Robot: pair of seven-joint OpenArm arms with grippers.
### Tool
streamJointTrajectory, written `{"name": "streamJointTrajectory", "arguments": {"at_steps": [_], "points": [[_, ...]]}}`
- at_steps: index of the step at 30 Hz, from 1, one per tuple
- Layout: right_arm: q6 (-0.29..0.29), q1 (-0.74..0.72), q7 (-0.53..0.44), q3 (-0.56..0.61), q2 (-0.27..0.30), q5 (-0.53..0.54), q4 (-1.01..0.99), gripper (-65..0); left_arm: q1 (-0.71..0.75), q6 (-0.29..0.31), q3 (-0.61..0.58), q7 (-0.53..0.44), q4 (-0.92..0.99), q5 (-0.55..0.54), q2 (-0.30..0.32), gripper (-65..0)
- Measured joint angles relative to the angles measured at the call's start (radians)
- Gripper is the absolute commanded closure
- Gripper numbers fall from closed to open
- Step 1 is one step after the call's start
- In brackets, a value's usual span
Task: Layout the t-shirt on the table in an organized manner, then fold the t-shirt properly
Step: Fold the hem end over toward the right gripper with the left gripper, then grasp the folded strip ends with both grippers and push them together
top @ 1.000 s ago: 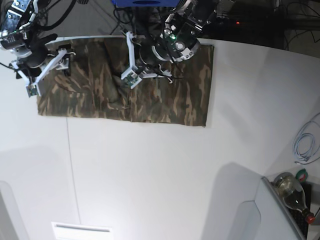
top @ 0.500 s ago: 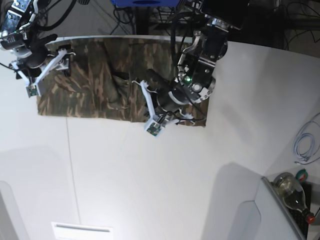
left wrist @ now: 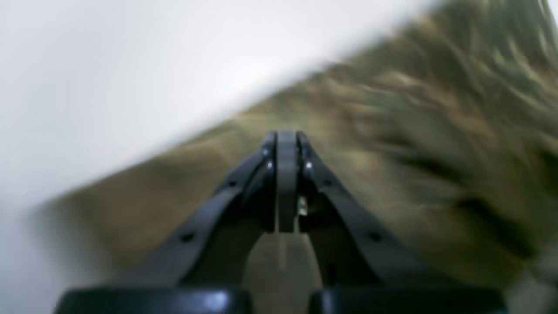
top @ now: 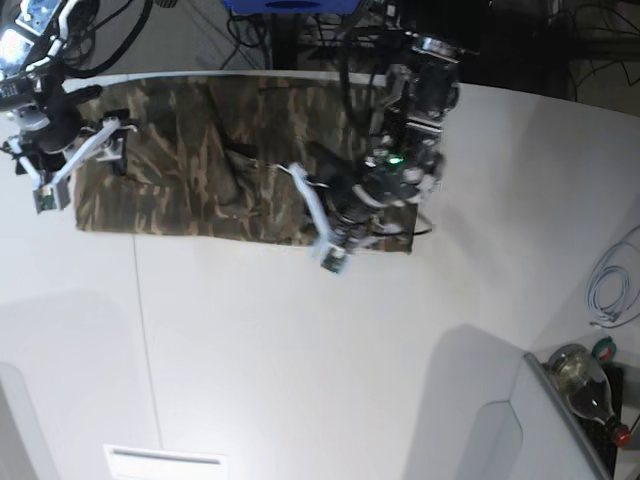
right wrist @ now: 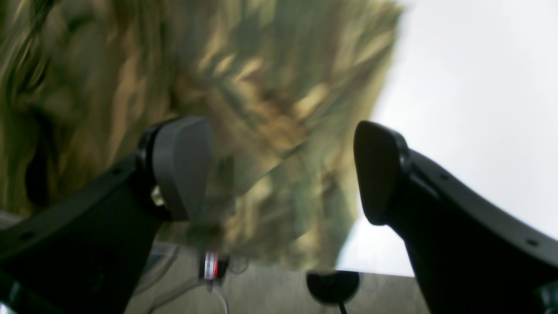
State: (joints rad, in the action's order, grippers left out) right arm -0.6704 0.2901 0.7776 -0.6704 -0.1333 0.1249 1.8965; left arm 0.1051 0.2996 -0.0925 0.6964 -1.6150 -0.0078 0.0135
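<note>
The camouflage t-shirt (top: 200,170) lies as a long folded band across the back of the white table (top: 300,350). My left gripper (top: 330,245) hangs over the shirt's near edge towards its right end. In the left wrist view, my left gripper (left wrist: 285,144) is shut with nothing seen between its fingers, above the blurred t-shirt (left wrist: 414,131). My right gripper (top: 68,168) is at the shirt's left end. In the right wrist view, my right gripper (right wrist: 281,170) stands open above the t-shirt (right wrist: 244,87), near the cloth's edge, with nothing between the fingers.
A thin seam (top: 142,320) runs down the table on the left. A white cable (top: 610,290), a glass bottle (top: 585,385) and a grey box edge (top: 550,430) sit at the right. Dark cables and gear (top: 300,30) crowd the back edge.
My left arm has swung from over the shirt's middle down over its near right edge, staying shut. My right gripper has drifted a little to the left at the shirt's left end.
</note>
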Motion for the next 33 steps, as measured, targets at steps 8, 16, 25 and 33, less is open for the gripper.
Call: {"name": "streamJointTrajectory", "arguments": {"at_steps": [8, 16, 25, 33], "points": [[0.001, -0.116, 0.257, -0.232, 0.15, 0.445, -0.225, -61.1, 0.148, 0.202, 0.515, -0.161, 0.027, -0.129, 0.185, 0.0], [-0.014, -0.193, 0.284, -0.229, 0.344, 0.59, -0.682, -61.2, 0.176, 0.254, 0.546, -0.467, 0.35, -0.155, 0.239, 0.0], [-0.035, -0.206, 0.246, 0.022, 0.4, 0.661, -0.85, -61.2, 0.146, 0.266, 0.324, -0.595, 0.449, -0.173, 0.222, 0.0], [-0.041, -0.192, 0.209, 0.16, 0.37, 0.711, -0.827, -61.1, 0.081, 0.261, 0.214, -0.615, 0.494, -0.177, 0.157, 0.0]]}}
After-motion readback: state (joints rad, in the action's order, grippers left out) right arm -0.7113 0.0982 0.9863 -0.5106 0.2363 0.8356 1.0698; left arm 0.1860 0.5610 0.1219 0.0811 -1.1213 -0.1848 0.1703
